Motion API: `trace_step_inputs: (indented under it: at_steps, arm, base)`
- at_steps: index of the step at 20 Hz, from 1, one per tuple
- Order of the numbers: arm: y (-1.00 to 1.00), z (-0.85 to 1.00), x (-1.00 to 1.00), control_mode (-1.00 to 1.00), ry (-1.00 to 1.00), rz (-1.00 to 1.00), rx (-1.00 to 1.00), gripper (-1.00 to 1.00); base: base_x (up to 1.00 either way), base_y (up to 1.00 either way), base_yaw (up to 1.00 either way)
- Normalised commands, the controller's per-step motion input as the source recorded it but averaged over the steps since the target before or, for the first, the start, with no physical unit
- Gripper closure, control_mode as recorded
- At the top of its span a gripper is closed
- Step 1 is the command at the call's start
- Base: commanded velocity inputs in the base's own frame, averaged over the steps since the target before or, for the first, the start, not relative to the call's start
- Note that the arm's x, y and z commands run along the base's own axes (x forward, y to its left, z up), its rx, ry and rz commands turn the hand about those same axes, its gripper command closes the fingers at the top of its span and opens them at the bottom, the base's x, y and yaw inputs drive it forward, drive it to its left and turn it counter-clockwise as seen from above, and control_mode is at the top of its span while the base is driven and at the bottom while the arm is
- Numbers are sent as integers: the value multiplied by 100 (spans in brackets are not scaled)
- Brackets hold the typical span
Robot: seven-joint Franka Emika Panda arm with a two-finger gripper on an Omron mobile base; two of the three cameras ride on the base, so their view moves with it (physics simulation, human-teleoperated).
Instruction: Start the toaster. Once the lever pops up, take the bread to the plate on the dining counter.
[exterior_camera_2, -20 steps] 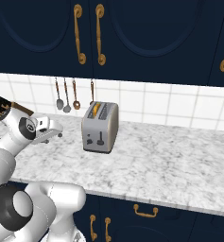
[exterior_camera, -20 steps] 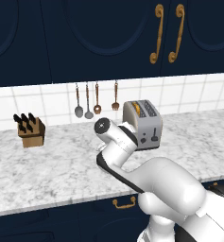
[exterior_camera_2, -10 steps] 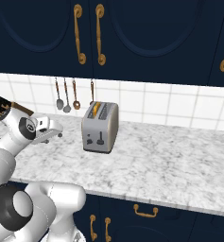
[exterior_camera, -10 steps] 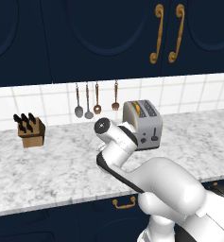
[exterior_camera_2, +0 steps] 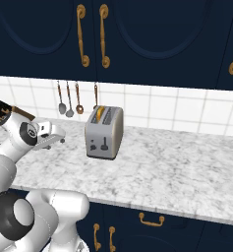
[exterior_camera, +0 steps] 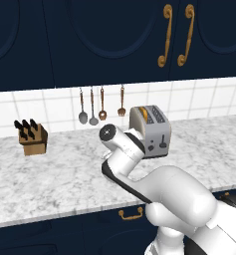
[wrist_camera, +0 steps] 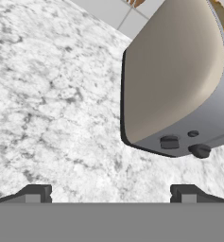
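The silver-grey toaster (exterior_camera: 153,130) (exterior_camera_2: 105,132) (wrist_camera: 172,80) stands on the marble worktop near the tiled wall. The bread (exterior_camera: 144,114) (exterior_camera_2: 100,113) (wrist_camera: 221,7) sits in one slot, its golden crust showing. The dark lever (exterior_camera_2: 104,143) (exterior_camera: 163,143) (wrist_camera: 200,151) and a small dial (exterior_camera_2: 92,146) (wrist_camera: 169,142) are on the toaster's end face. My gripper (exterior_camera_2: 60,140) (wrist_camera: 111,194) is open and empty, just left of the toaster and clear of it, pointing at its side. The plate and the dining counter are out of view.
A wooden knife block (exterior_camera: 33,139) (exterior_camera_2: 4,109) stands at the left on the worktop (exterior_camera: 64,174). Several utensils (exterior_camera: 101,104) (exterior_camera_2: 70,99) hang on the tiled wall behind. Navy cabinets with gold handles (exterior_camera: 175,35) hang above. Bare marble lies right of the toaster.
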Motion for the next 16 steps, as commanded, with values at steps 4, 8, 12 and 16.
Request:
trace_step_inputs:
  at_steps: [4,8,12,16]
  arm:
    - [0,0,0,-100,0,0,0,-100]
    - [0,0,0,-100,0,0,0,-100]
    - [0,0,0,-100,0,0,0,-100]
    - [0,0,0,-100,0,0,0,-100]
  base:
    - [0,0,0]
    - [0,0,0]
    - [0,0,0]
    - [0,0,0]
